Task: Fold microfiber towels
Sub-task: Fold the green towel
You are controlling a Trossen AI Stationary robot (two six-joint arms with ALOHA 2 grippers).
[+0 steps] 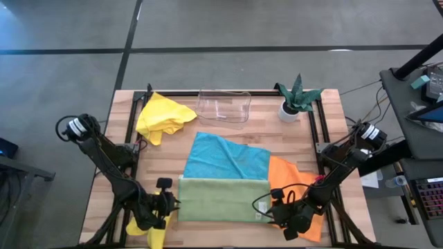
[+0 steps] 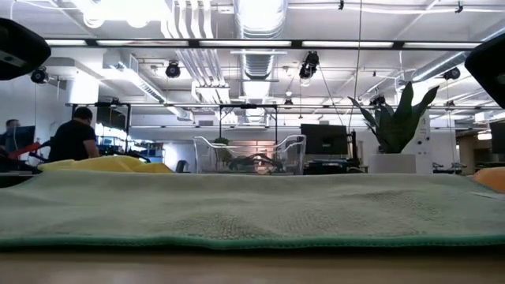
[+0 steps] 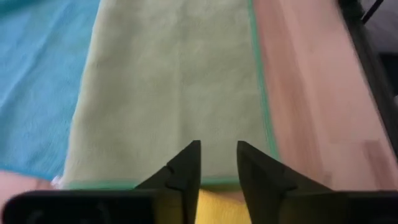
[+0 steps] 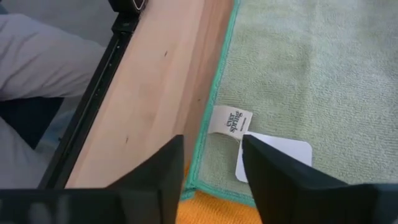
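Wooden slatted desk (image 1: 228, 121) is framed by black rails. Sage green microfiber towel (image 1: 223, 199), folded to a long strip, is laid along the near edge, its green hem parallel to bare wood. Turquoise blue towel (image 1: 227, 158) is spread mid-desk, partly covered by the green one; orange towel (image 1: 289, 181) is tucked under the green strip's right end. One crumpled bright yellow towel (image 1: 162, 116) is seen at the far-left corner, another (image 1: 154, 229) at the near-left corner.

Left gripper (image 3: 217, 163) is parted narrowly over the strip's left end, nothing held. Right gripper (image 4: 211, 163) is parted over the right end beside white labels (image 4: 250, 140), nothing held.

Clear plastic tray (image 1: 223, 105) and potted plant (image 1: 296, 98) are set along the far edge.
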